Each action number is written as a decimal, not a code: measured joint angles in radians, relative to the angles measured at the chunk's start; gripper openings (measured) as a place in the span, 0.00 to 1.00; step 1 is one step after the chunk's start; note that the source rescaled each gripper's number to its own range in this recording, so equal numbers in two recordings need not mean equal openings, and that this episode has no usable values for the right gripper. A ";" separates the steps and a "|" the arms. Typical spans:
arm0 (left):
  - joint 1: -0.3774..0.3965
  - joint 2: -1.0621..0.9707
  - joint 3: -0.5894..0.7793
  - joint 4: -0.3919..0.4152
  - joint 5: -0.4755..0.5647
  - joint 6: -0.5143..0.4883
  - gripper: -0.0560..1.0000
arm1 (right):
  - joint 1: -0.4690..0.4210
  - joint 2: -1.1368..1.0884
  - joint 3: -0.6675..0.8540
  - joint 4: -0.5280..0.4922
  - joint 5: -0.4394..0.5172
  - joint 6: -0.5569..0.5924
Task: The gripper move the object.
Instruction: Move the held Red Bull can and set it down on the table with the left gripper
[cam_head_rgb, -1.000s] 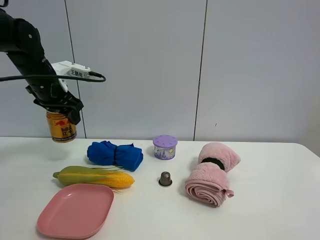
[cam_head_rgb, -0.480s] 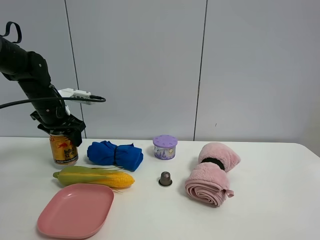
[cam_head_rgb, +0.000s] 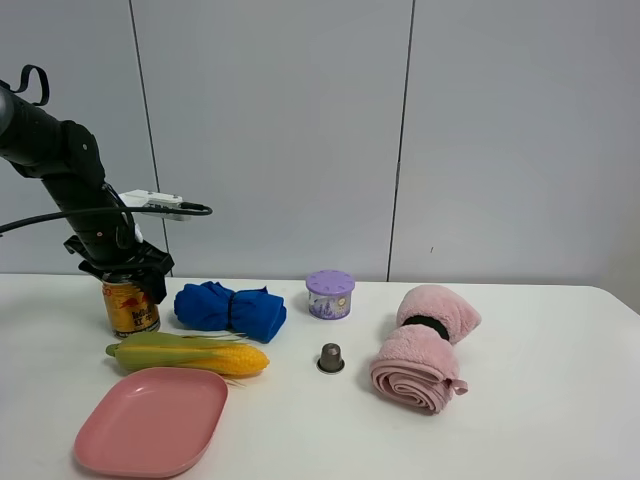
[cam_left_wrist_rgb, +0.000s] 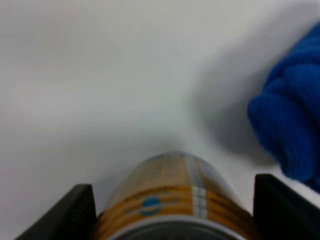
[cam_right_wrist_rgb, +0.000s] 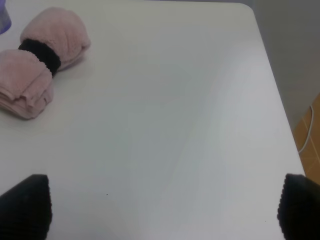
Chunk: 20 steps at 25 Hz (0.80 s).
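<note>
The gold-yellow Red Bull can (cam_head_rgb: 130, 307) stands upright on the white table (cam_head_rgb: 520, 400) at the far left, just left of a blue cloth. My left gripper (cam_head_rgb: 124, 274) comes down over its top with a finger on each side. In the left wrist view the can (cam_left_wrist_rgb: 172, 200) fills the gap between the two black fingers (cam_left_wrist_rgb: 75, 212), which sit against its sides. My right gripper (cam_right_wrist_rgb: 162, 210) is open and empty above bare table; it is outside the exterior high view.
A blue rolled cloth (cam_head_rgb: 230, 308) lies right of the can, a corn cob (cam_head_rgb: 190, 354) in front of it and a pink plate (cam_head_rgb: 152, 421) nearer. A purple lidded jar (cam_head_rgb: 330, 294), a small grey capsule (cam_head_rgb: 331, 357) and a pink rolled towel (cam_head_rgb: 422, 345) lie to the right.
My left gripper has come down with the can, from held in the air to standing on the table beside the blue cloth. The right arm has not moved.
</note>
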 joint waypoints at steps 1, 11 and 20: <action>0.000 0.000 0.000 -0.006 -0.002 0.002 0.07 | 0.000 0.000 0.000 0.000 0.000 0.000; 0.000 -0.018 0.000 -0.026 -0.003 -0.019 0.96 | 0.000 0.000 0.000 0.000 0.000 0.000; -0.030 -0.188 0.000 -0.108 0.082 -0.023 0.99 | 0.000 0.000 0.000 0.000 0.000 0.000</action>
